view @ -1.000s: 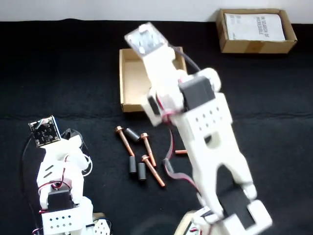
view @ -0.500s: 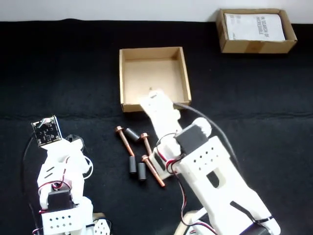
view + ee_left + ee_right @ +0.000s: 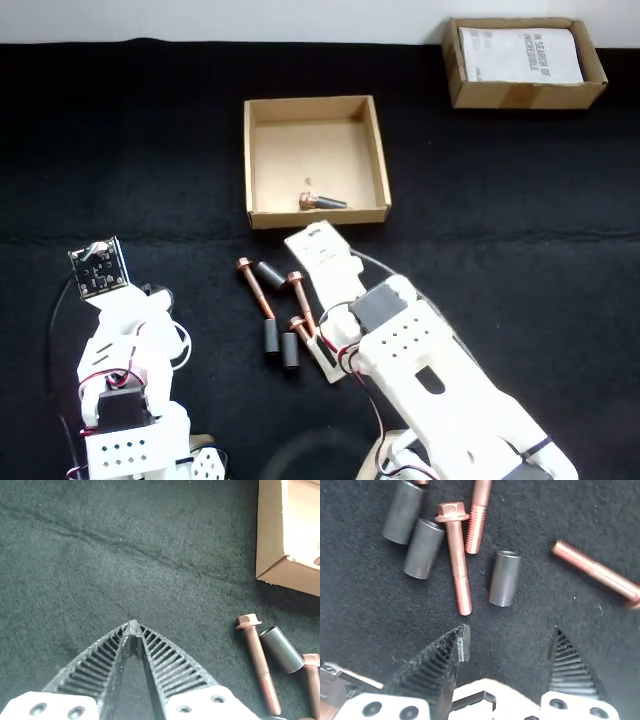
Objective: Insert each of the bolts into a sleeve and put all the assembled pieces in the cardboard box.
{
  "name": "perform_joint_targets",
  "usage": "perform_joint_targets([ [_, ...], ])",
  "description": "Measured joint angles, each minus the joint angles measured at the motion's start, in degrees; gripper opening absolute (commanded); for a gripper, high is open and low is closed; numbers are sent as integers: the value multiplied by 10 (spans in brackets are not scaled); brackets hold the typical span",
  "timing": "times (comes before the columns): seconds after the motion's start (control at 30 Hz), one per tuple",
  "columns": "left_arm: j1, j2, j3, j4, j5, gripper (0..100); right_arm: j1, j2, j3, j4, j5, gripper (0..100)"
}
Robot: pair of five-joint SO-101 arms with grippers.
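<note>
Copper-coloured hex-head metal bolts [image 3: 254, 288]: lay loose on the black cloth-covered worktop [image 3: 150, 150], just in front of the shallow open cardboard box [image 3: 249, 160], mixed with short dark grey cylindrical sleeves [image 3: 270, 338]. High view: two bolts in plain sight, roughly parallel, heads toward the box; a third partly hidden under the white right arm [image 3: 420, 360]. One sleeve sat between the two bolt heads; two more lay side by side near the threaded ends. Assembled piece [image 3: 322, 202], a bolt seated in a sleeve: one, lay inside the box against the wall nearest the arms. Right tool [image 3: 510, 637]: released, toothed black fingers spread wide, nothing between them, poised over the loose parts; a single sleeve lay just beyond the gap, touching neither finger, with a bolt just beside it. Left tool [image 3: 132, 627]: clenched, tips meeting, gripping nothing, over bare cloth, well apart from the nearest bolt and the box corner. White left arm [image 3: 125, 350]: stood at the worktop's near left, apart from the parts. Second cardboard box [image 3: 520, 97], holding a printed white sheet: sat at the far right corner, well apart from everything else.
</note>
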Motion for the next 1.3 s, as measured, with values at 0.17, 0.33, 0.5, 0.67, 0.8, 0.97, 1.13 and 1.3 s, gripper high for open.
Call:
perform_joint_targets([
  [0.17,0,0,0,2,0,9,8,0,28,-48,19,235],
  [0.33,0,0,0,2,0,9,29,0,33,-93,53,235],
  [0.5,0,0,0,2,0,9,37,0,68,-135,65,234],
  [0.67,0,0,0,2,0,9,37,0,103,-146,67,234],
  [0.8,0,0,0,2,0,9,37,0,107,-156,67,216],
  [0.97,0,0,0,2,0,9,37,8,110,-200,80,120],
  [1.13,0,0,0,21,0,9,37,62,108,-214,84,134],
  [1.3,0,0,0,29,0,9,37,115,82,-214,84,135],
])
